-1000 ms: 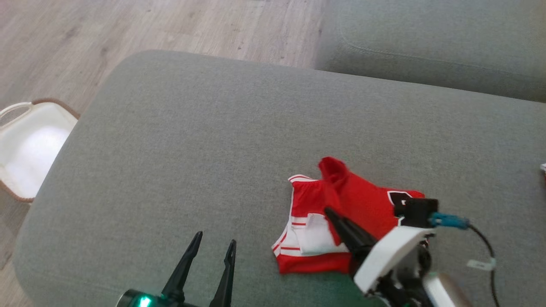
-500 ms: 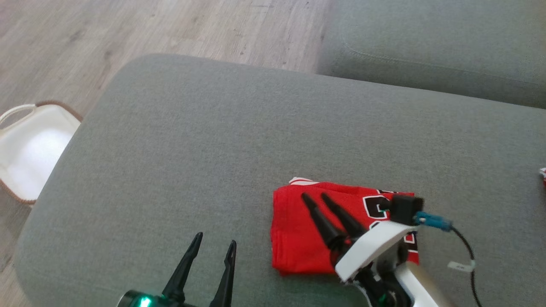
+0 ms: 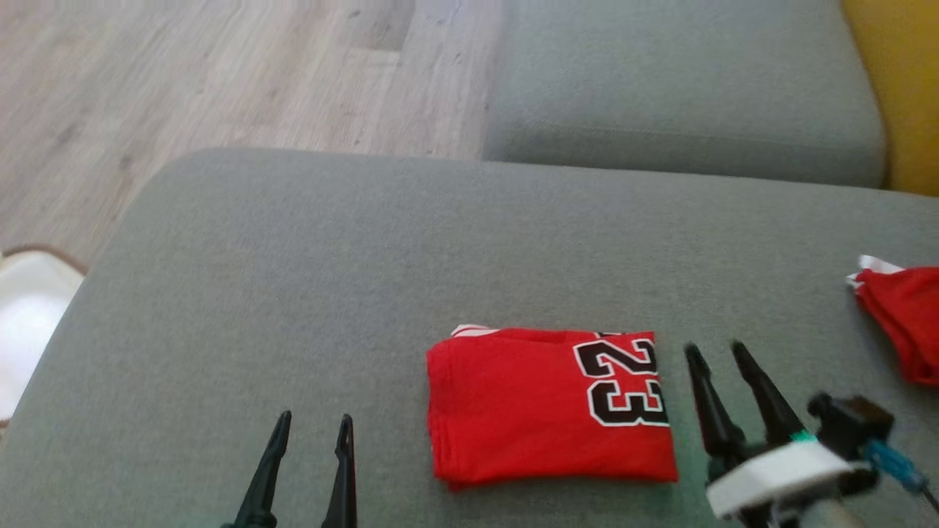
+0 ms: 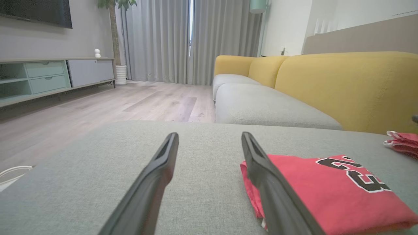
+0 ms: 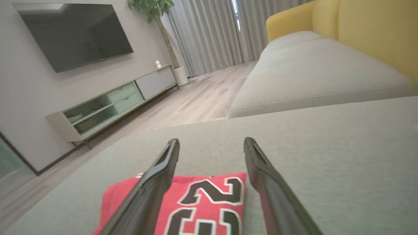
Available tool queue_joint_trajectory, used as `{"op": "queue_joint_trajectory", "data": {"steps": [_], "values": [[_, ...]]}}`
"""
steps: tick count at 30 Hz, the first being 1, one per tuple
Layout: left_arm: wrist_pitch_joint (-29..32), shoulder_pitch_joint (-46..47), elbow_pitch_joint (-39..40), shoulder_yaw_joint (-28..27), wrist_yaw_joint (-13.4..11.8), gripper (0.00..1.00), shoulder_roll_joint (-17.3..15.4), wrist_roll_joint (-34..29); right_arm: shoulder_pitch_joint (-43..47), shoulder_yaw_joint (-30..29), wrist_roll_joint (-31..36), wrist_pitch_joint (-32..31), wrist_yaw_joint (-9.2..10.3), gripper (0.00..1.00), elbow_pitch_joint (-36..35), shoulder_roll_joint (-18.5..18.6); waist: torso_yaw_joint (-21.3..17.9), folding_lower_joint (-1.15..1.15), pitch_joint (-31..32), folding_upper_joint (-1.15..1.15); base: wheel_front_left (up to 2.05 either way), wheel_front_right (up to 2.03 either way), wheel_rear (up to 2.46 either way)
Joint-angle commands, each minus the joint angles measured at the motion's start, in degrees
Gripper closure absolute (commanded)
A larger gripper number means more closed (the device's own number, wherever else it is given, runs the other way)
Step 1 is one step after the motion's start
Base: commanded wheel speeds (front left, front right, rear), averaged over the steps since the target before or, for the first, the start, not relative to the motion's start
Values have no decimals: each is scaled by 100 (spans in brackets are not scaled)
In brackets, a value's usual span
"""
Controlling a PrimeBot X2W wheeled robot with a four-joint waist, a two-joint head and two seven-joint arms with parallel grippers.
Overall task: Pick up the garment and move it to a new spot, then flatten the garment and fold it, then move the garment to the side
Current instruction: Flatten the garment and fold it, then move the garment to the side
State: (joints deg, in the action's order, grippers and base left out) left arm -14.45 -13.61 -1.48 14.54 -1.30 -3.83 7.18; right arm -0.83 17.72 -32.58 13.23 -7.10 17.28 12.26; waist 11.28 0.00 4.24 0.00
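The folded red jersey (image 3: 550, 407) lies flat on the grey sofa cushion (image 3: 367, 257), near its front edge and right of centre in the head view. It forms a neat rectangle with its long axis running left to right. A black, white-edged 23, turned sideways, sits at its right end, and a sliver of white trim peeks from the far left corner. The right gripper (image 3: 714, 348) hangs just beside the jersey's right edge, fingers spread and holding nothing. The left gripper (image 3: 315, 418) is off to the jersey's left, likewise spread and empty. Another red garment (image 3: 899, 323) lies at the cushion's right edge, well apart.
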Motion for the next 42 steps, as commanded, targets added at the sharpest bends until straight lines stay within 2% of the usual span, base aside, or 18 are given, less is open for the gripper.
{"op": "queue_joint_trajectory", "data": {"steps": [1, 3, 7, 12, 22, 42], "values": [[-55, 163, 180, -221, -67, 0, 86, 47, 44, -81, 297, 136, -39, 0, -102, 136, -138, 0, 136, 0, 0, 0, 0], [-55, 130, 179, -250, -111, 0, 88, 44, 264, -219, 678, 167, -39, 0, -97, 172, -199, 0, 189, 0, 0, 0, 0], [-55, 43, 228, -315, -168, 0, 89, 18, 726, -624, 1373, 174, -39, 0, -354, -36, -330, 0, 260, 0, 0, 0, 0], [-55, -63, 204, -374, -148, 0, 62, -111, 1071, -900, 1795, 175, -39, 0, -525, -372, -405, 0, 332, 0, 0, 0, 0], [-55, -154, 54, -464, -67, 0, 74, -132, 1264, -1093, 1996, 176, -39, 0, -636, -611, -378, 0, 428, 0, 0, 0, 0], [-55, -210, 7, -554, -48, 0, 92, -88, 1246, -1069, 2065, 176, -39, 0, -656, -674, -433, 0, 388, 0, 0, 0, 0]]}}
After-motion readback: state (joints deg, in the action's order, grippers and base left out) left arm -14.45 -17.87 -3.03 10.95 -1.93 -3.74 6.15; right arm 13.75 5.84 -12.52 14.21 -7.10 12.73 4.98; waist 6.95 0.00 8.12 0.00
